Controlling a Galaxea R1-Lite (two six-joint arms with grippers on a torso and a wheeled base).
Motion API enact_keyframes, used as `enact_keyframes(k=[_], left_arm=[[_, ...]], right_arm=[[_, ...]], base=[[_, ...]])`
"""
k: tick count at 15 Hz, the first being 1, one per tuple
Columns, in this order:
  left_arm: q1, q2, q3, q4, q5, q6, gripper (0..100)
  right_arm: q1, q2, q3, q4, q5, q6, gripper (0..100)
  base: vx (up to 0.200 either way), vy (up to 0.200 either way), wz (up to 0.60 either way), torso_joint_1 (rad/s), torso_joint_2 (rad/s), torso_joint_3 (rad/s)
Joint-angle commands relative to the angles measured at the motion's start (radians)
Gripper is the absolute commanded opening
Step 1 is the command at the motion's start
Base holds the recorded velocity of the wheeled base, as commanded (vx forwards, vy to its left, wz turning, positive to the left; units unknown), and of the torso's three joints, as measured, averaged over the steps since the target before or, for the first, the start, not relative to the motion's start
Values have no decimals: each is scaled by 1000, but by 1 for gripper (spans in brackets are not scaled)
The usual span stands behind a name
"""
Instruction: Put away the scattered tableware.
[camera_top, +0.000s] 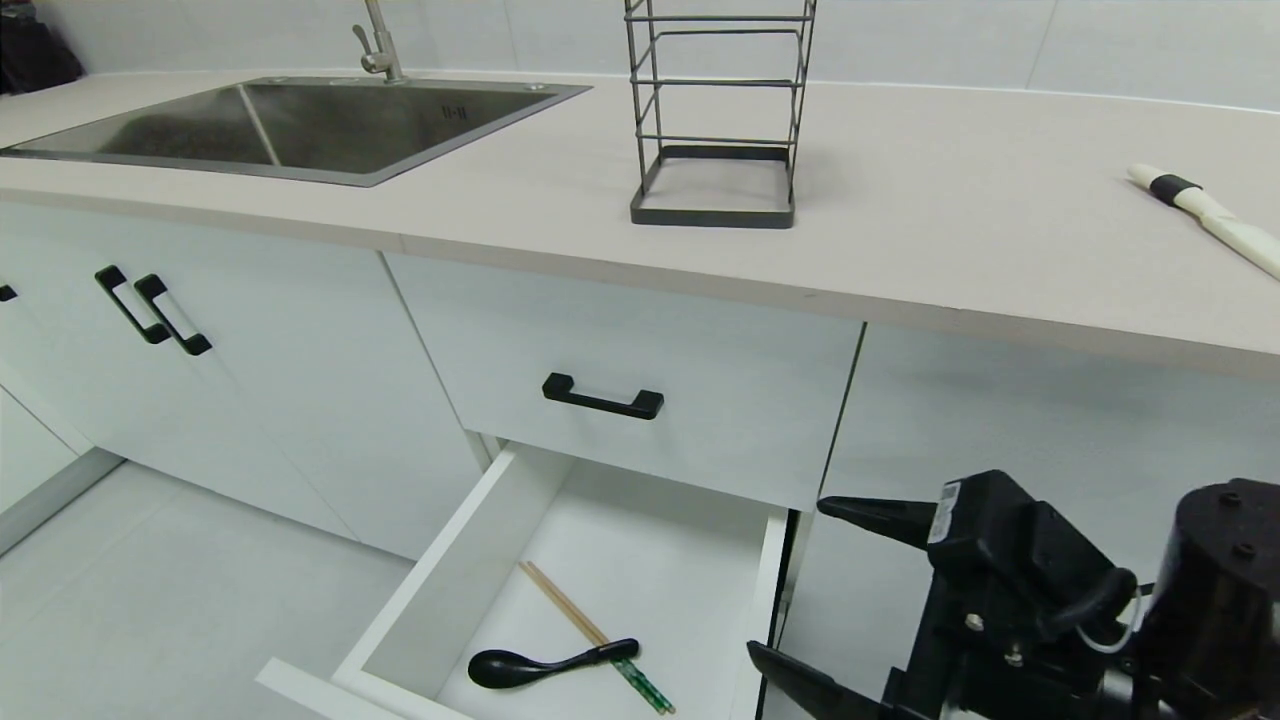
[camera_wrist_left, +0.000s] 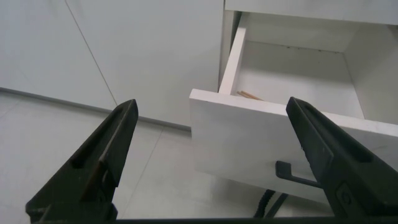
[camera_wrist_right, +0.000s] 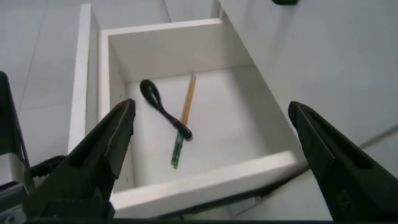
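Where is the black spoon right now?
Head view, bottom centre: the black spoon lies in the open drawer, its handle across the chopsticks.

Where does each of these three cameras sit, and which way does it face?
Head view: on the robot's head, facing forward and down over the beige countertop, steel sink and open white drawer; the open black right gripper shows.
Left wrist view: on the left wrist, facing the drawer's front from outside, past the open left gripper.
Right wrist view: on the right wrist, looking down into the drawer at the black spoon and wooden chopsticks, past its own gripper.
Shared: all show the drawer.
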Motion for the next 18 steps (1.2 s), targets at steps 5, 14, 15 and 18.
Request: enact_keyframes(k=[5,14,15,18], left_arm=[[0,0,0,0,0,-8,100],[8,43,-20,-375,-155,-10,100],[13,124,-58,-416,-173,-14,100],[-70,245,-327,-224,-253,-42,100]], right_arm=[[-152,-280,212,43,-16,-4,100],[-491,-1057,284,574,-131,-23,100],[-525,-1060,243,575,-152,-15,100],[-678,-1123,226,514,-157,6,100]], base=[[0,0,0,0,0,0],[0,0,0,0,0,0],[0,0,0,0,0,0],[0,0,0,0,0,0]])
